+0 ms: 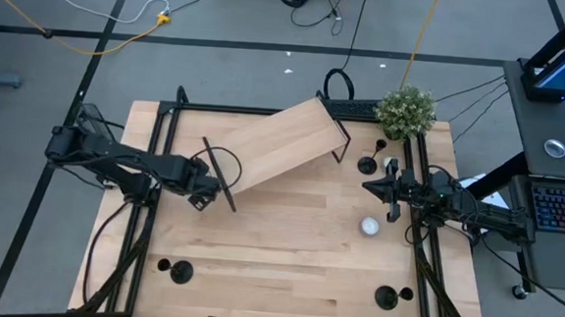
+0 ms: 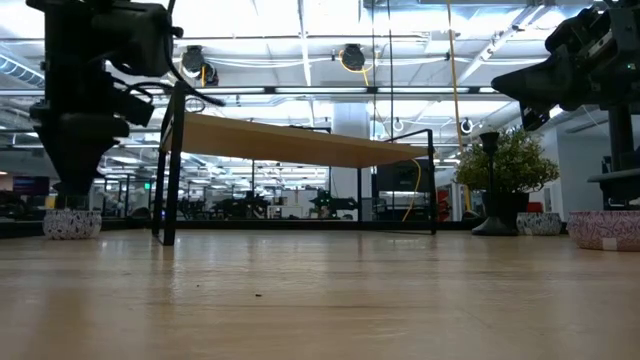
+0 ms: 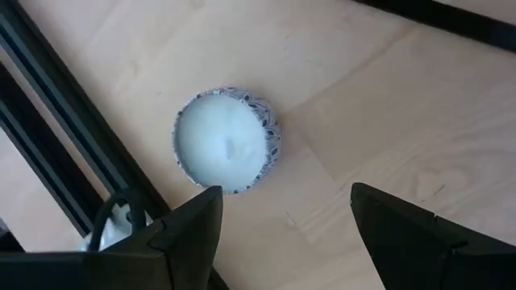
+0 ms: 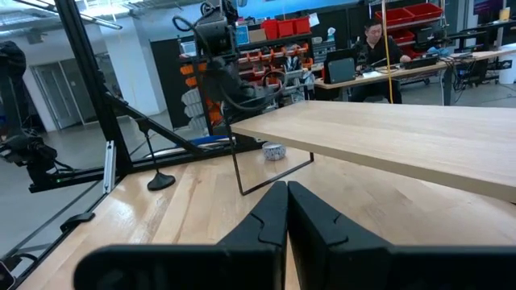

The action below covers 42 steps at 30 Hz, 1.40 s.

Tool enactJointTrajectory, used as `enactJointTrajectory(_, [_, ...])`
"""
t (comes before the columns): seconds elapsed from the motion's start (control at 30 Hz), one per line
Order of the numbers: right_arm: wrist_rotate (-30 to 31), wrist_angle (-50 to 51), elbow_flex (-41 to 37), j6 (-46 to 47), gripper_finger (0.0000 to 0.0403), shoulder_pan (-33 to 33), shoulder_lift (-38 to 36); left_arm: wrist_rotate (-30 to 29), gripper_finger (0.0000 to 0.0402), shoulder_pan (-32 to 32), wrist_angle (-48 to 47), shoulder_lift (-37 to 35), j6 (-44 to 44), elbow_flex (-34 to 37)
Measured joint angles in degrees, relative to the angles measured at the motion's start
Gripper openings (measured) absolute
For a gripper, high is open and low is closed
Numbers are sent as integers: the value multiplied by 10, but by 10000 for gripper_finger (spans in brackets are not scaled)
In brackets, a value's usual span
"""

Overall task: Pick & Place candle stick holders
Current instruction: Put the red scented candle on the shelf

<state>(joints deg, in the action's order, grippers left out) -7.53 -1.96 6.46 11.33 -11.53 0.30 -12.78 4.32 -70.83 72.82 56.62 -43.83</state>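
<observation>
Several black candle stick holders stand on their disc bases on the wooden table: near the far right (image 1: 368,166), at the near left (image 1: 181,269) and at the near right (image 1: 386,298). One shows by the plant in the low view (image 2: 490,185). My left gripper (image 3: 286,217) is open, pointing down just above a white tealight candle (image 3: 227,141), at the shelf's left end (image 1: 202,191). My right gripper (image 4: 286,211) is shut and empty, held in the air at the table's right (image 1: 371,189), close to the far-right holder.
A raised wooden shelf (image 1: 283,144) on thin black legs stands slantwise across the table's middle. A second tealight (image 1: 369,225) lies near my right gripper. A potted plant (image 1: 406,110) stands at the far right corner. Black frame rails run along both sides.
</observation>
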Motion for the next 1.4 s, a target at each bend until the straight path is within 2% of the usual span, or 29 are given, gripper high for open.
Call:
enactJointTrajectory(0.17, [0, 0, 0, 0, 4, 0, 0, -14, 278, 25, 4, 4, 15, 14])
enactJointTrajectory(0.37, [0, 0, 0, 0, 4, 0, 0, -6, 278, 26, 40, 4, 40, 47])
enactJointTrajectory(0.53, [0, 0, 0, 0, 4, 0, 0, -26, 278, 25, 74, 4, 48, 56])
enactJointTrajectory(0.63, [0, 0, 0, 0, 4, 0, 0, -34, 278, 17, 103, 4, 37, 69])
enactJointTrajectory(0.93, [0, 0, 0, 5, 4, 0, 0, -58, 276, -19, 109, 9, 20, 75])
enactJointTrajectory(1.03, [0, 0, 0, 15, 4, 0, 0, -59, 258, -30, 111, 13, 7, 76])
enactJointTrajectory(1.23, [0, 0, 0, 15, 4, 0, 0, -38, 195, -46, 156, 25, -9, 98])
enactJointTrajectory(1.4, [0, 0, 0, 15, 4, 0, 0, -40, 169, -49, 160, 25, 6, 105])
